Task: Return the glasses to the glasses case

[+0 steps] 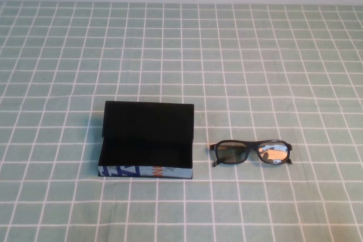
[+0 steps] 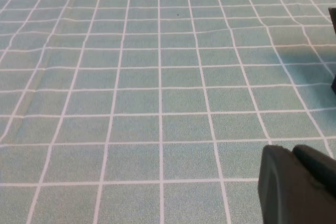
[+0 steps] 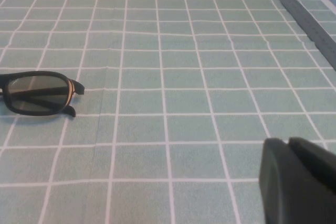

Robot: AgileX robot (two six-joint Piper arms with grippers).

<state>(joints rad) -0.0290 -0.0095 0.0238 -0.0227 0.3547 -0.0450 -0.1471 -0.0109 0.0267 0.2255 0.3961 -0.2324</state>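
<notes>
1. Nothing of the task is done yet, as I read it: the glasses lie folded on the green checked tablecloth, just beside the right end of the glasses case, apart from it.
2. The case stands open, lid tilted back, its black lining bare and its blue-and-white patterned front facing my side.
3. What is left is everything: reaching, grasping the glasses, carrying them over and setting them inside the case.
4. Neither arm shows in the high view. The left gripper appears only as a dark edge in its own wrist view, above bare cloth, touching and holding nothing; I cannot tell how its fingers stand.
5. The right gripper likewise shows only a dark corner in its wrist view, well apart from the glasses, which lie at that picture's edge; its opening I cannot tell either.
</notes>
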